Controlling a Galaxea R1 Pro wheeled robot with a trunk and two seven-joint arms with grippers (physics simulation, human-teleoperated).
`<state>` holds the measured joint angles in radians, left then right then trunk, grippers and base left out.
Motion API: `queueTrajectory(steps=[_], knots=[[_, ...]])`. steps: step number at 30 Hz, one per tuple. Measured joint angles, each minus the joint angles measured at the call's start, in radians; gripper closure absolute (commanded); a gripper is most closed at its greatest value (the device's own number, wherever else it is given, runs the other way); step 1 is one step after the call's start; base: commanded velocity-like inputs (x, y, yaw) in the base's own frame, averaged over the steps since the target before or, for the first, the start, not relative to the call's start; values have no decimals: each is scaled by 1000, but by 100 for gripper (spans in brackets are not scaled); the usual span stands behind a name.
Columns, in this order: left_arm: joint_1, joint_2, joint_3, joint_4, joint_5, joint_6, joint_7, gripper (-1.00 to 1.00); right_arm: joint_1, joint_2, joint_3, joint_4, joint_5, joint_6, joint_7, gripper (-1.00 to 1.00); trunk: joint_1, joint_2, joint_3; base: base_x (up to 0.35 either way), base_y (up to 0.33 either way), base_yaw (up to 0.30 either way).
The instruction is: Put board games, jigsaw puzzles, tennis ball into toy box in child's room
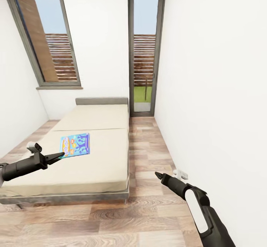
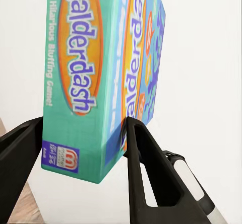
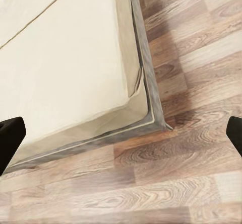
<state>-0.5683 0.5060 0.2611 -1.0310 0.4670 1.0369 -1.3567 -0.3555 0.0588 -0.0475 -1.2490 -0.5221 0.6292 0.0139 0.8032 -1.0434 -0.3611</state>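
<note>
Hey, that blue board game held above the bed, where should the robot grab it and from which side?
Grip the board game across its thin thickness, at the edge towards the robot's left. It is held above the bed and its printed face looks too wide for the fingers, so only the slim side should fit. The left end effector is already there, with its fingers against both faces.

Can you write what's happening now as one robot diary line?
left end effector: shut on Balderdash board game | right end effector: open, over floor | bed
</note>
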Motion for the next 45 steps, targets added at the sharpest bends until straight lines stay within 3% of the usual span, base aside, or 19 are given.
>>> queueTrajectory(steps=[10, 45], knots=[[0, 11, 3, 0, 1, 1, -1, 100, 2, 0, 1, 1, 1, 0, 0, -100, -39, 70, 31, -25, 0, 273], [0, 11, 3, 0, 0, -1, -1, 100, 3, 1, 4, 2, 3, -2, 0, -100, -173, 315, 141, 0, 0, 287]])
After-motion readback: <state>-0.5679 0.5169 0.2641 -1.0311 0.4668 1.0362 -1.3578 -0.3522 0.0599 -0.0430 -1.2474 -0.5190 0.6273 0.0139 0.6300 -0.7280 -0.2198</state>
